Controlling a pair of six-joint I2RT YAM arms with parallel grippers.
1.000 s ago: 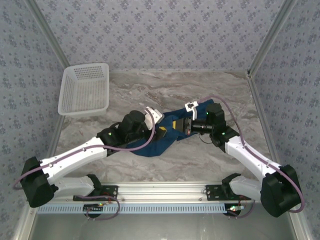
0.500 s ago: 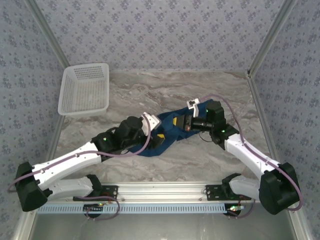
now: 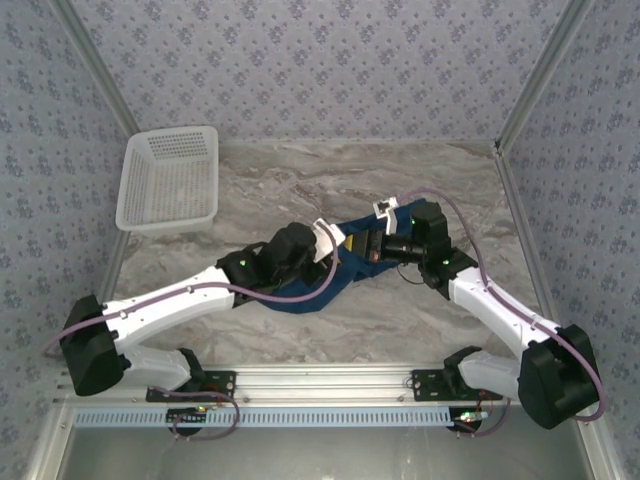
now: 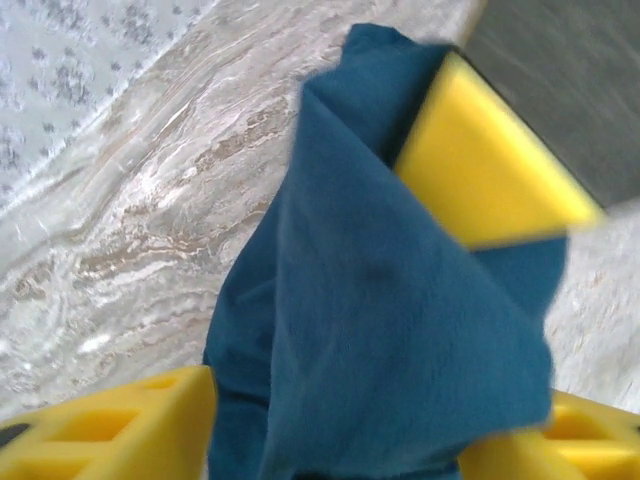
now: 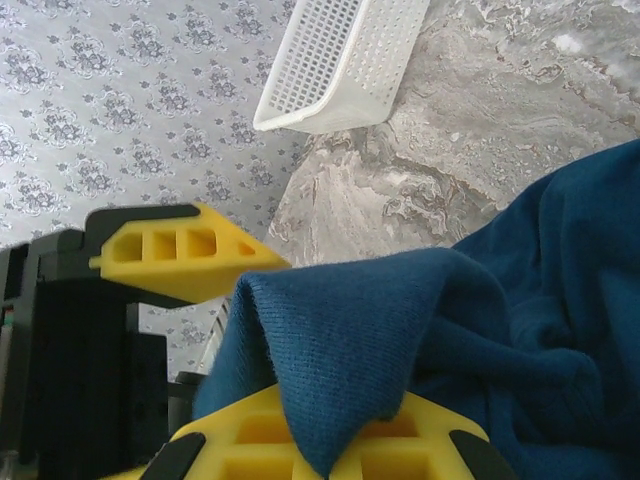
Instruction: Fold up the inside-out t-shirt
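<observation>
Centre of the table (image 3: 420, 170), between the two arms: the t-shirt (image 3: 345, 268) lies bunched, navy, one end drawn up off the surface. The right gripper (image 5: 330, 440) has its fingers pressed together, pinching a fold of the t-shirt. The left gripper (image 4: 340, 435) has its fingers apart with cloth filling the gap; whether they press on it cannot be told. A white basket (image 3: 128, 190) stands at the far left, well apart from the t-shirt.

White lattice basket (image 3: 168, 178), far-left corner of the grey marbled tabletop (image 3: 430, 180), perhaps touching the floral-patterned wall (image 3: 60, 150)
</observation>
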